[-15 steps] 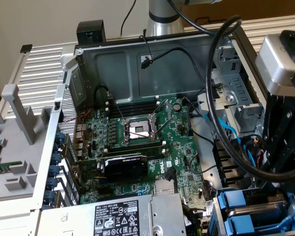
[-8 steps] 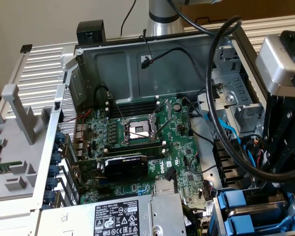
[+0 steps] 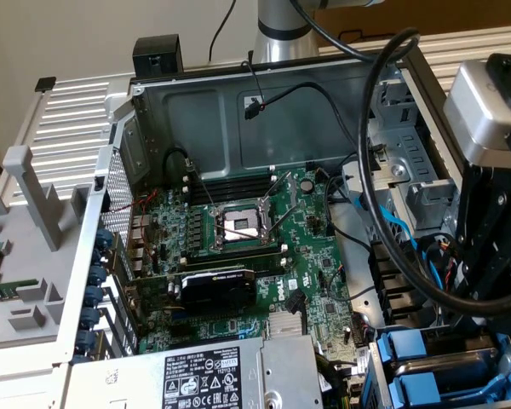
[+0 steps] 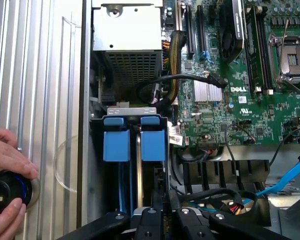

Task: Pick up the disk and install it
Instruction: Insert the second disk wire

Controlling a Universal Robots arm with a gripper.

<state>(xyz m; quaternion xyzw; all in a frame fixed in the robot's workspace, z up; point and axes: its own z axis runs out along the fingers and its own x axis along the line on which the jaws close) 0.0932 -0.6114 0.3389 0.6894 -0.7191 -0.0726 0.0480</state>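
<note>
Cannot tell the state of the black gripper's (image 4: 158, 214) jaws: spread, pressed together or pinching something. Hangs just over the steel drive bay (image 4: 130, 111) at the corner of the open dark-grey computer case (image 3: 238, 102), next to the grey perforated power supply box (image 4: 127, 25).

Directly in line beyond it: the disk (image 4: 153, 142), a silver-metal drive showing only its bright blue plastic carrier front, standing on edge in the bay. Just beside it, a second blue carrier (image 4: 116, 142), with a thin silver plate between the two.

Looks seated in its slot, so by judgement nearly finished. Full seating and release are left to confirm.

Farther out across the case floor: a green motherboard (image 4: 225, 100) with an empty processor socket (image 4: 293, 57), black cables and a light blue flat cable (image 4: 290, 182).

Beyond the case wall: a ribbed silver aluminium table (image 4: 35, 75), with a person's hand (image 4: 7, 152) wrapped round a round black knob (image 4: 2, 192). Behind all this, a plain beige background (image 3: 60, 34), wall or floor.
</note>
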